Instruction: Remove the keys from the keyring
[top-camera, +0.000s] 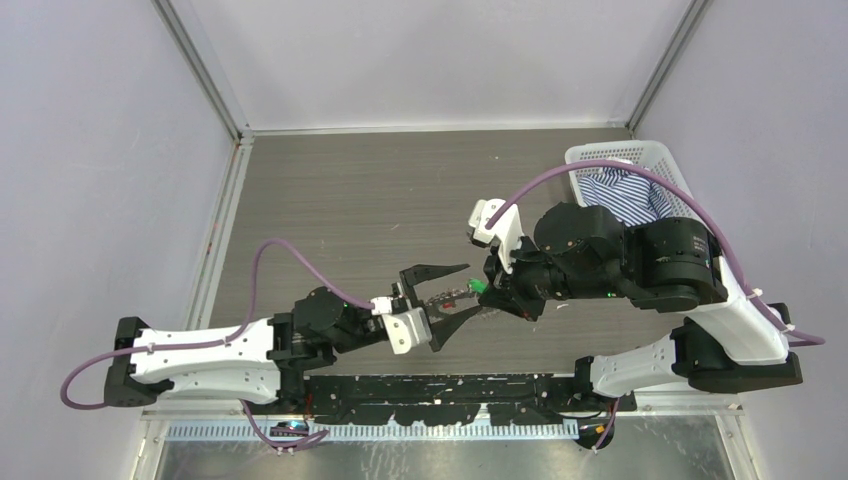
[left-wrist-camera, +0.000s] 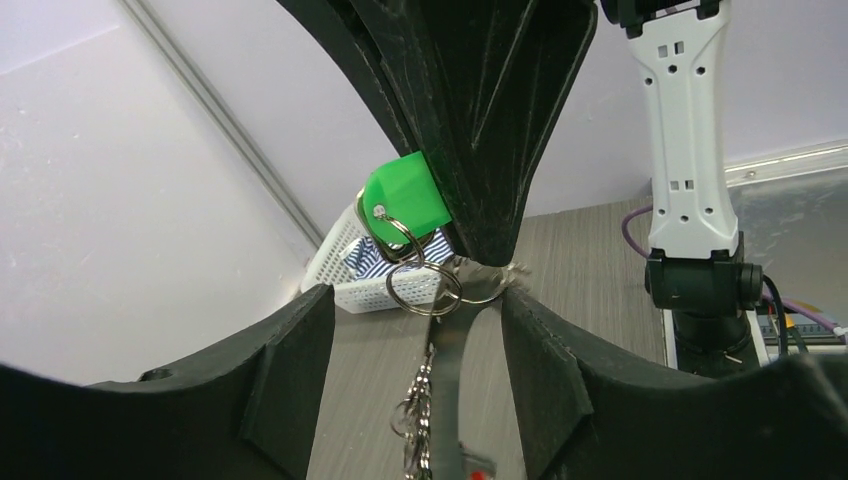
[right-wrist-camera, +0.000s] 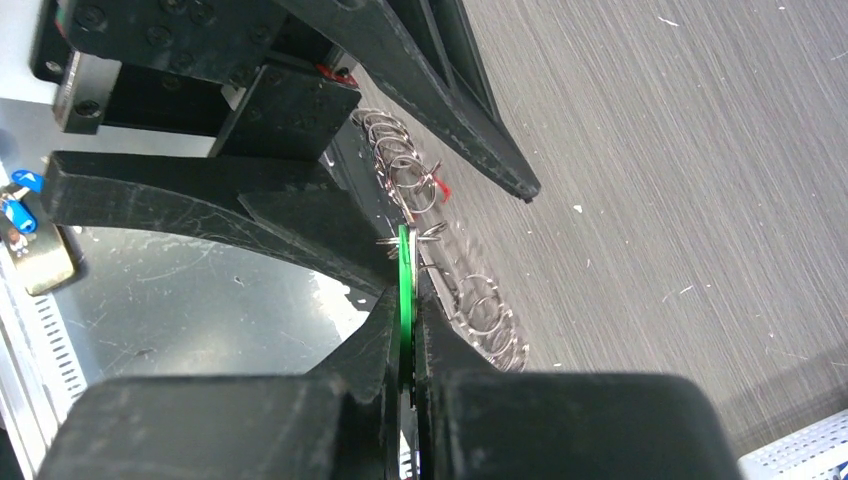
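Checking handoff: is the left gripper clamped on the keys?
No, the left gripper stands wide open, with the keyring in the gap.

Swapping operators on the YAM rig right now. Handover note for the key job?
Left gripper: open, jaws either side of the keyring, gripping nothing.
Right gripper: shut on the green-headed key; the bunch hangs from it.
Dark strap and chain of small metal rings: dangling below the rings, between the left fingers.
Done: bunch picked up; no key visibly off.
Left: work every key off the ring.
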